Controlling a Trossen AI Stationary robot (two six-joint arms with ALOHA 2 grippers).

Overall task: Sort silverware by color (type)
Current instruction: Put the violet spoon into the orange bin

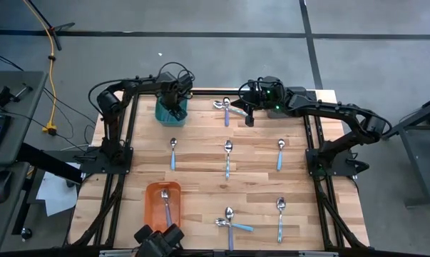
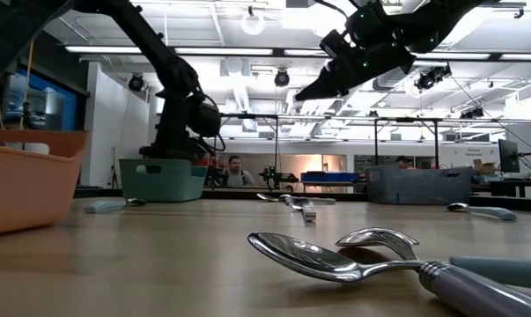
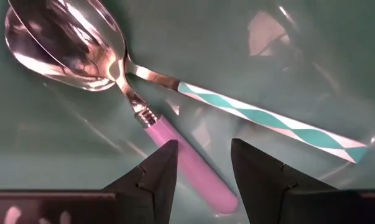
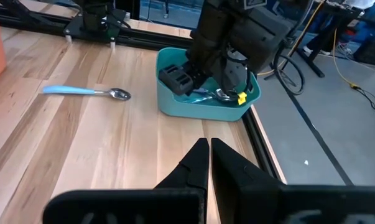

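Purple-handled spoon (image 3: 175, 149) lies slantwise in the teal bin (image 1: 171, 113), its handle end between the left pincer's (image 3: 203, 171) spread fingers.

Teal bin (image 1: 170, 112), orange bin (image 1: 162, 202) — wooden table (image 1: 200, 157)

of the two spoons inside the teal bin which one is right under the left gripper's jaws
The purple-handled spoon: its handle runs between the open jaws of the left gripper, while the teal-and-white striped spoon lies off to one side.
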